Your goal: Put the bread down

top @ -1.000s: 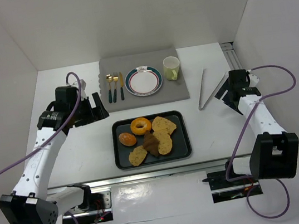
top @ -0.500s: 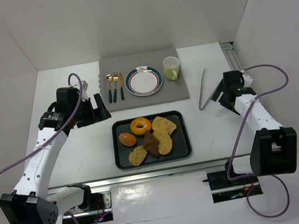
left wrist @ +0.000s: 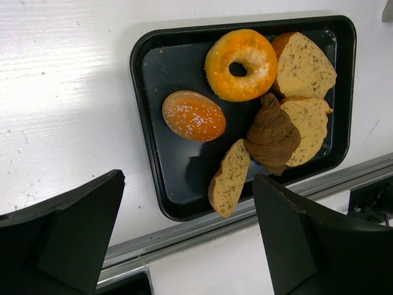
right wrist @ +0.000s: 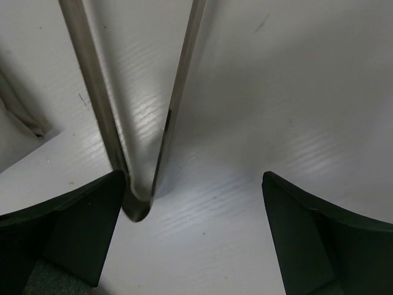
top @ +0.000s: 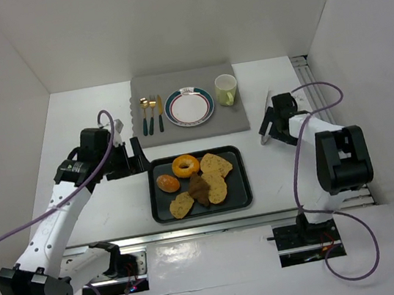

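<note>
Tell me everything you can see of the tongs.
The tongs look like shiny bare metal: two thin flat arms meeting in a rounded bend. They lie on the white table, just right of the grey mat, arms spread, gripping nothing. The right pincer hangs open over the bend, which sits close to one finger; whether they touch cannot be told.
</note>
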